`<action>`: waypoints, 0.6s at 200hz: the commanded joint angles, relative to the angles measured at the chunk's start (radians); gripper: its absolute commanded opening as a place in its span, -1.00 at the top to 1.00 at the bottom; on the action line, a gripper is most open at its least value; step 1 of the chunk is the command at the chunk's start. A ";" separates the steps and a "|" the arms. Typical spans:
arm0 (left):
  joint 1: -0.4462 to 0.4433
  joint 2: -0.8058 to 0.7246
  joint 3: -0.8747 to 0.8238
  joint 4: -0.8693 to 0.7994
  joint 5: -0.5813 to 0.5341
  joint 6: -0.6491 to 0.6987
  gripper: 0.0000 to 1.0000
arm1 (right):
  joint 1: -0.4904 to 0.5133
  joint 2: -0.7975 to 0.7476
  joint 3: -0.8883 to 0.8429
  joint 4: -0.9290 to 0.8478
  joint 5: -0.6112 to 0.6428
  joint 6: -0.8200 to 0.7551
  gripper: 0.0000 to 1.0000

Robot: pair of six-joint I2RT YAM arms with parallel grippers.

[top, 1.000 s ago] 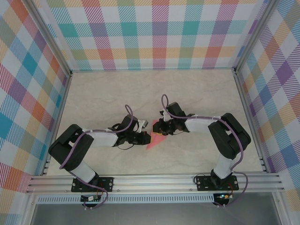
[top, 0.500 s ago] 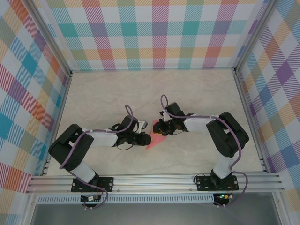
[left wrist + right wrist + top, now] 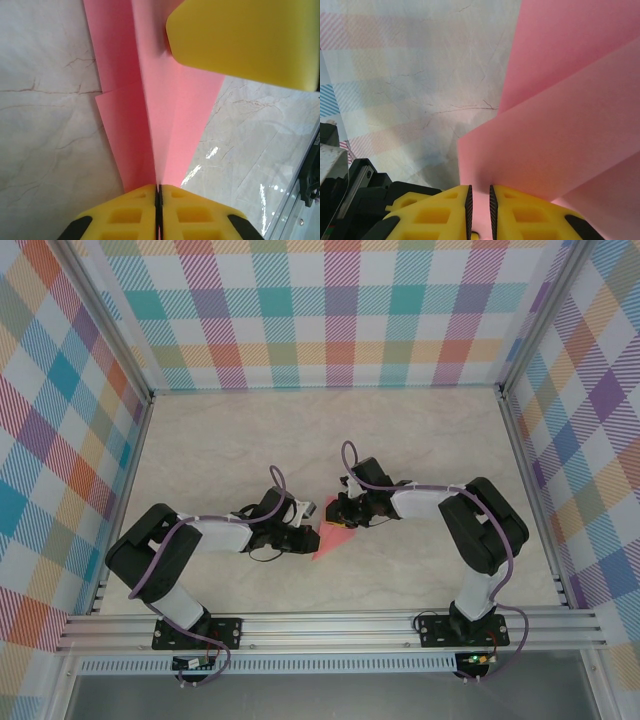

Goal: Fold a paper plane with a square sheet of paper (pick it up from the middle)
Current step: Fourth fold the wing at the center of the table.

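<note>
The salmon-pink sheet of paper (image 3: pixel 327 539), folded into a narrow pointed shape with a central ridge, lies on the table between the two arms. My left gripper (image 3: pixel 313 537) meets it from the left, and its yellow jaws are shut on the central fold (image 3: pixel 158 186), with the flaps (image 3: pixel 165 115) spreading away on both sides. Coming from the right, my right gripper (image 3: pixel 340 524) has its jaws pinched to a thin gap on an edge of the paper (image 3: pixel 479 192). One right finger (image 3: pixel 245 40) shows as a yellow block over the paper's far end.
Marble-patterned tabletop (image 3: pixel 250 450) lies all around, inside checked walls. An aluminium rail (image 3: pixel 330 628) runs along the near edge with both arm bases on it. The left arm's body (image 3: pixel 350 200) is close at the lower left of the right wrist view.
Both grippers stay at the paper. The right arm has shifted slightly left, and the paper has barely moved.
</note>
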 commanded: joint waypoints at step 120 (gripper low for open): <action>0.091 0.073 -0.012 0.116 0.188 -0.069 0.96 | 0.005 0.002 0.029 0.001 -0.037 -0.010 0.60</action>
